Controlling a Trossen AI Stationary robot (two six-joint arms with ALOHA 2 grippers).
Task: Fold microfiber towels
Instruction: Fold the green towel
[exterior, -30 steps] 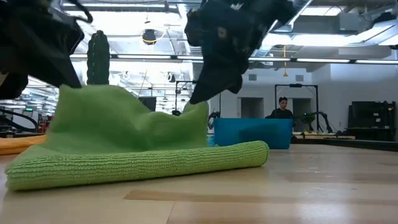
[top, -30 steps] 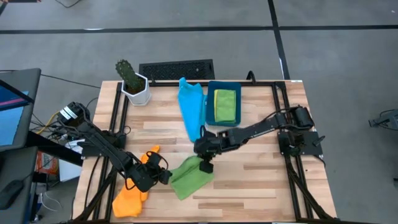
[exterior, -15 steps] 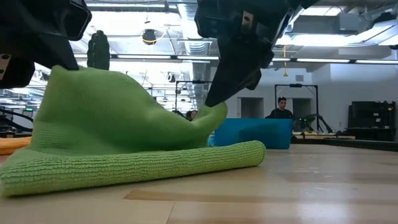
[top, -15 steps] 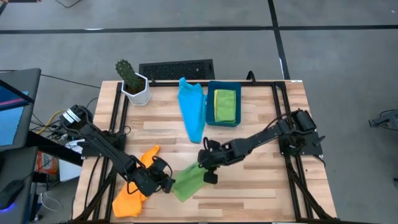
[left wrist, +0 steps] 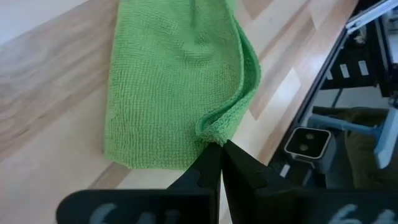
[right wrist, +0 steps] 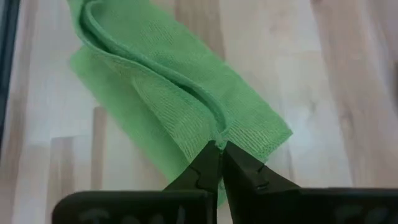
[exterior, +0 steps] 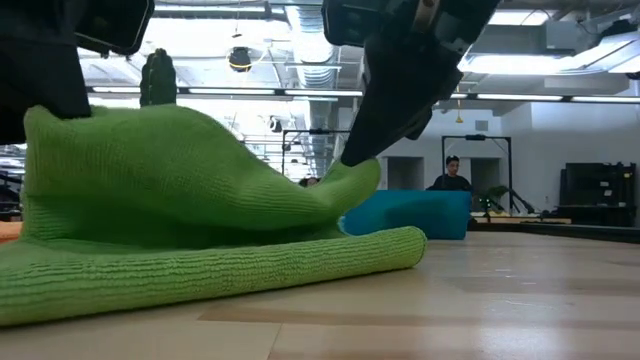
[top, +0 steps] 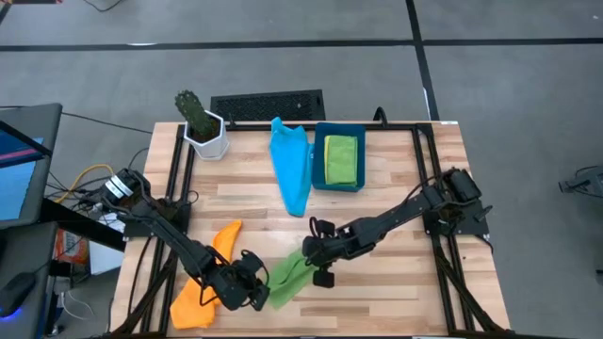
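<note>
Near edge of the table: a green towel [top: 287,278] lies there between the two grippers, a long strip folded over on itself.
Green towel, low view: its lower layer lies flat on the wood while the upper layer [exterior: 170,170] is lifted into a hump, highest at the left end.
Left gripper [top: 254,290]: at the towel's left end, close to the near edge; its fingers are pressed together on a bunched corner of the green cloth, as the left wrist view shows [left wrist: 219,148].
Right gripper [top: 318,266]: at the towel's far right corner; the fingertips meet on the raised edge of the upper layer [right wrist: 219,146], with barely any gap between them and the cloth pinched there.
Orange towel [top: 203,287]: crumpled at the near left corner of the table, partly under the left arm, just beside the green towel.
Light blue towel [top: 290,165]: stretched out at the far middle of the table, its right edge against the bin.
Bin [top: 317,155]: blue, at the far side, right of the light blue towel; a folded yellow-green towel [top: 341,158] lies inside it.
Potted cactus [top: 200,124]: in a white pot at the far left corner.
Table [top: 376,199]: pale wooden planks in a black frame.
Room behind: a person [exterior: 452,172] shows far off in the low view.
</note>
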